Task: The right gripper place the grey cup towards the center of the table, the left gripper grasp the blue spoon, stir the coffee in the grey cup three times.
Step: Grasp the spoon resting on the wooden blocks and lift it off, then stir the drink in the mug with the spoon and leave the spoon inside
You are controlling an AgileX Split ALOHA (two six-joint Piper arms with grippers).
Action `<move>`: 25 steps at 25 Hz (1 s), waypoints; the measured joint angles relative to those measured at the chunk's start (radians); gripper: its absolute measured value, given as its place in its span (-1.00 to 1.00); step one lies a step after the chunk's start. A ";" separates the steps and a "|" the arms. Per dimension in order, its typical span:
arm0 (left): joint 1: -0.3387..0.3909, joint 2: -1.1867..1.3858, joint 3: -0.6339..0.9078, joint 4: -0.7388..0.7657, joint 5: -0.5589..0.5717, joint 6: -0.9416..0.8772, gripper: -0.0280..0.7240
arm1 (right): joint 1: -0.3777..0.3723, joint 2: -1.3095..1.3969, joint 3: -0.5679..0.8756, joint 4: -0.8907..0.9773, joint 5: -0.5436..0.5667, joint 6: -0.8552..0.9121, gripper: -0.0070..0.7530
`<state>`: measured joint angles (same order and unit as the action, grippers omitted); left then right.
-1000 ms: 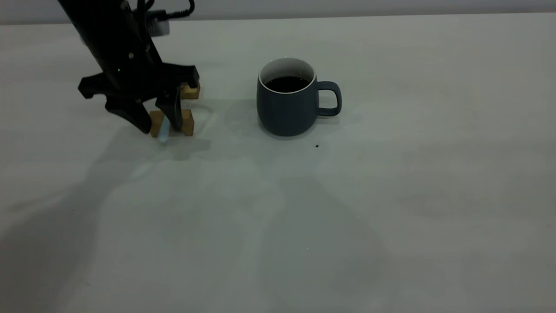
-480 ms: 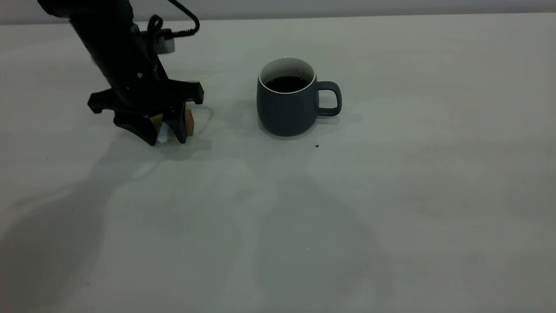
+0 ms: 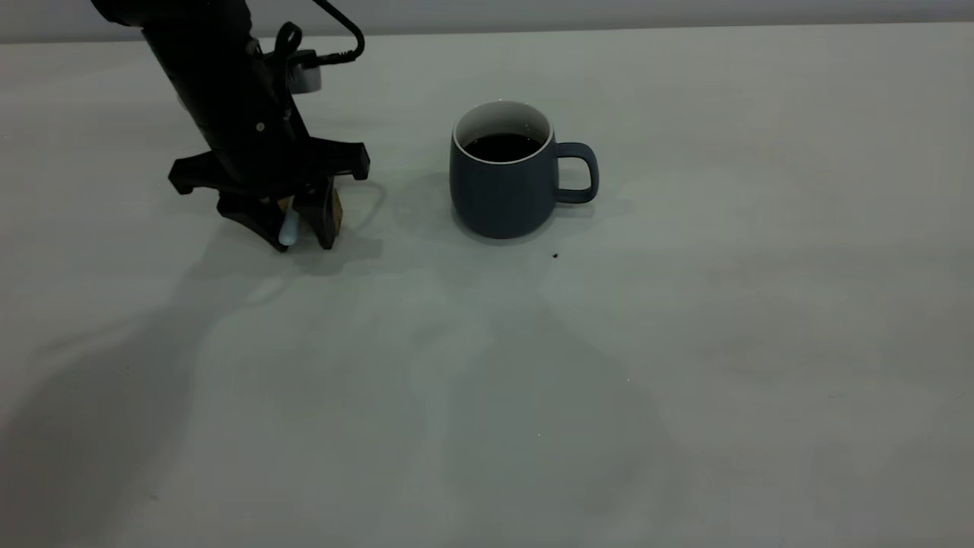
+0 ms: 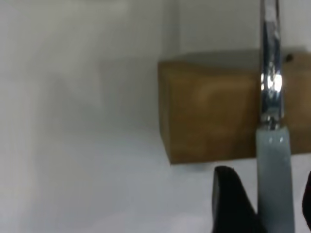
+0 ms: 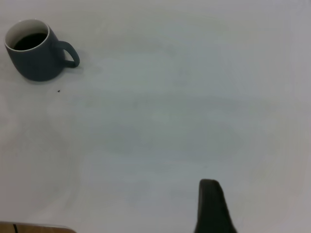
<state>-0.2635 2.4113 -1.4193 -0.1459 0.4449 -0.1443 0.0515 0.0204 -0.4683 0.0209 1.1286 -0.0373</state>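
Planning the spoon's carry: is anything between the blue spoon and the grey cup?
Nothing visible. The blue spoon sits between the left gripper fingers across a wooden block; bare table stretches to the grey cup.

You see the grey cup (image 3: 502, 183) standing upright near the center of the table (image 3: 685, 342), its handle toward the right, with dark coffee (image 3: 502, 146) inside. The blue spoon (image 3: 288, 227) sits between the left gripper (image 3: 297, 228) fingers.
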 joint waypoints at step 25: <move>-0.027 -0.238 -0.082 -0.363 0.238 0.050 -0.64 | 0.000 0.000 0.000 0.000 0.000 0.000 0.43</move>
<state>-0.2906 2.1736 -1.5013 -0.5092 0.6833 -0.0941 0.0515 0.0204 -0.4683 0.0209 1.1286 -0.0373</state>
